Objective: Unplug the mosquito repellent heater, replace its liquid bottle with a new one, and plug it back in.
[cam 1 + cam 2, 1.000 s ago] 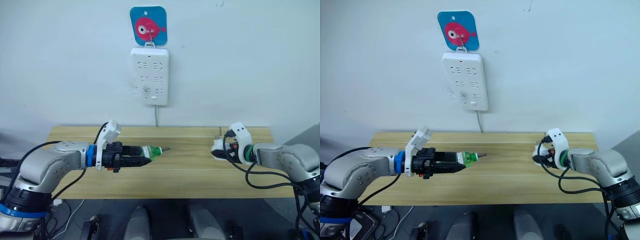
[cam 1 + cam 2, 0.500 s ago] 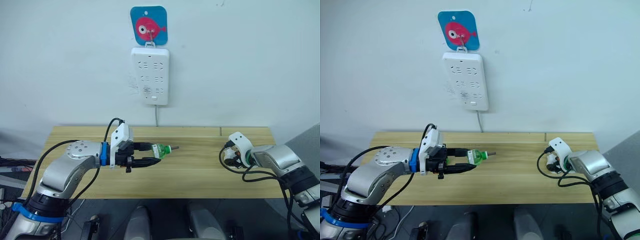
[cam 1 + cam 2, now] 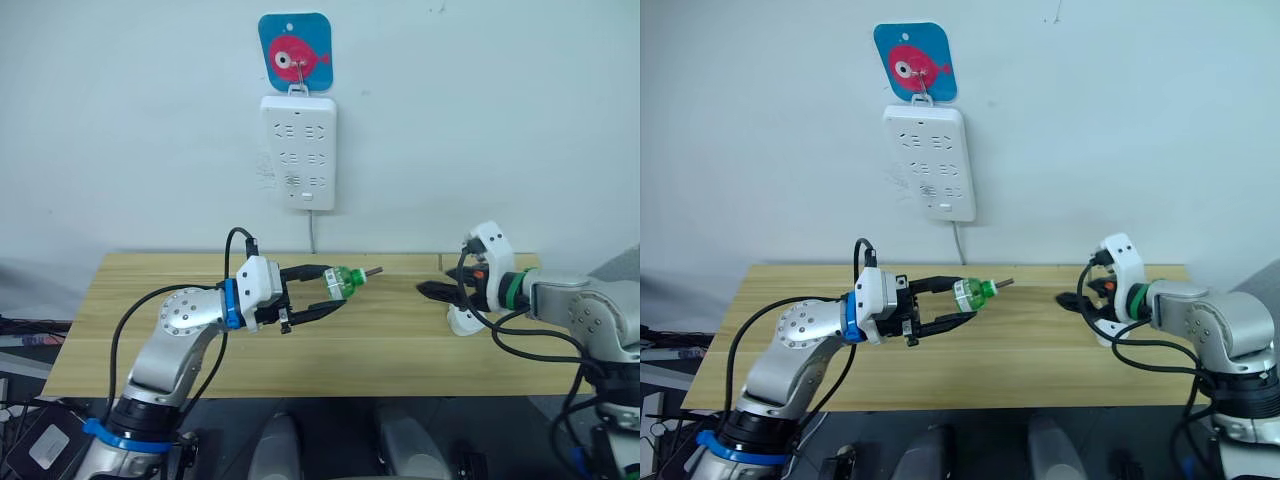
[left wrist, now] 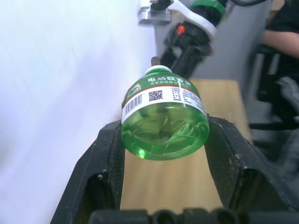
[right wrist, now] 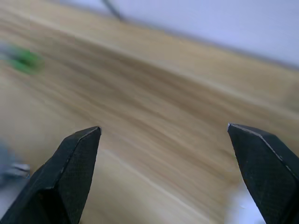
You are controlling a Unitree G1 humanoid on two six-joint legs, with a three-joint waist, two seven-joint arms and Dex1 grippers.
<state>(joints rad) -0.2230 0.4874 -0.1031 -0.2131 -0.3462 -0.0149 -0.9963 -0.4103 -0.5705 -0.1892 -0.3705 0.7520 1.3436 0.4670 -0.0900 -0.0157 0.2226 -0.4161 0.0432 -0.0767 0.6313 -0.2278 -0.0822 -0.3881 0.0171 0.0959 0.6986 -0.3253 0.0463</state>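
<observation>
My left gripper [image 3: 334, 289] is shut on a green liquid bottle [image 3: 346, 282], holding it on its side above the middle of the table with its wick pointing right. In the left wrist view the bottle [image 4: 164, 116] sits base-on between the two black fingers [image 4: 108, 158]. The white mosquito repellent heater [image 3: 463, 320] lies on the table at the right, partly behind cables. Just above it my right gripper [image 3: 432, 290] points left toward the bottle. It is open, and its fingers [image 5: 70, 163] stand wide apart with nothing between them.
A long white power strip [image 3: 298, 150] hangs on the wall under a blue fish hook [image 3: 295, 55], its cord dropping behind the wooden table [image 3: 150, 350]. Bare tabletop lies between the two grippers. A person sits at the edge of the left wrist view [image 4: 285, 56].
My left arm has lifted the bottle and carried it right toward the middle. My right gripper has risen off the table and turned left, leaving the heater lying below it.
</observation>
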